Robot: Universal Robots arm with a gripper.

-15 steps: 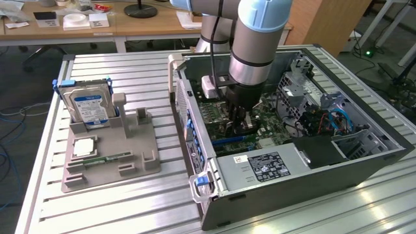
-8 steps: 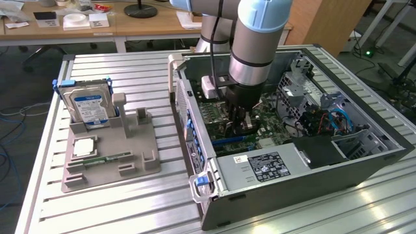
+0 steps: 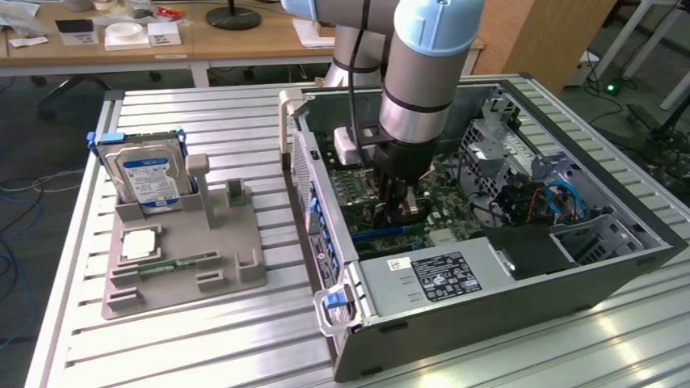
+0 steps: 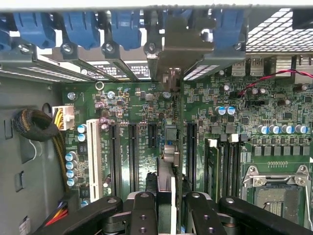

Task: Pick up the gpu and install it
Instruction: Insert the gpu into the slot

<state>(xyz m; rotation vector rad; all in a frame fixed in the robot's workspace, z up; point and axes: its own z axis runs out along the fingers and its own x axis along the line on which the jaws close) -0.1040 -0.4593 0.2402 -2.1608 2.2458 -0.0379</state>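
On the exterior view's left, a hard drive (image 3: 149, 174) stands in a grey holder (image 3: 183, 267) on the slatted surface (image 3: 216, 356), beside the open computer case (image 3: 518, 299). Inside the case, the hand (image 3: 397, 194) pinches the gpu (image 4: 166, 191) edge-on (card upright, metal bracket (image 4: 168, 81) toward the rear wall) just above the green board (image 4: 274, 112). The card's edge appears to hang between two black slots (image 4: 190, 147) rather than squarely over one. Pressed down like this, it could strike the board, or the bracket could catch the case frame.
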